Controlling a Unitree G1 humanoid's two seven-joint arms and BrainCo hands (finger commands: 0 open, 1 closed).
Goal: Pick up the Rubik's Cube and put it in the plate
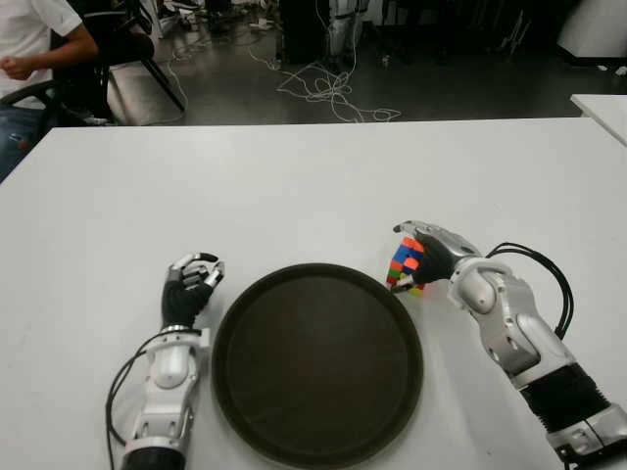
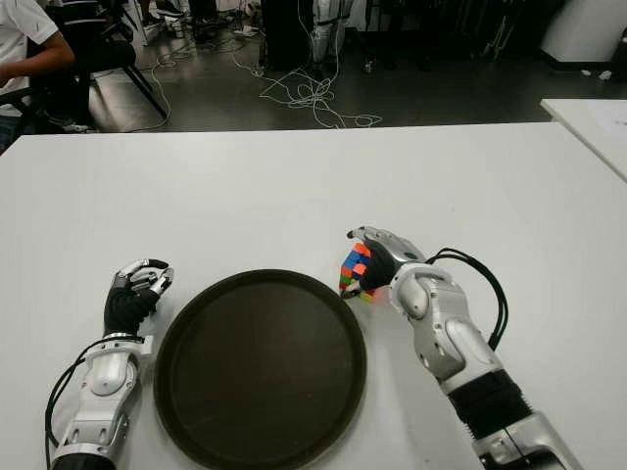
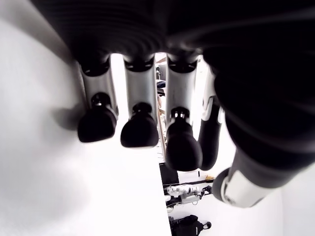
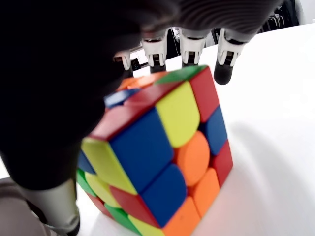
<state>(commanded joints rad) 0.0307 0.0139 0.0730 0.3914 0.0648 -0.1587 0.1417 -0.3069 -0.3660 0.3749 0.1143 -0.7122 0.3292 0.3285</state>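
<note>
The Rubik's Cube (image 1: 405,264) stands tilted on the white table (image 1: 294,186), just off the right rim of the dark round plate (image 1: 313,362). My right hand (image 1: 431,250) is open around the cube. In the right wrist view the fingers (image 4: 189,46) reach over the far side of the cube (image 4: 162,157) and the thumb is beside its near side. My left hand (image 1: 191,284) shows beside the plate's left rim; its fingers (image 3: 140,130) hang half curled and hold nothing. The plate has nothing on it.
A seated person (image 1: 29,39) is at the back left beyond the table. Cables (image 1: 333,93) lie on the dark floor behind. The corner of another white table (image 1: 602,108) shows at the far right.
</note>
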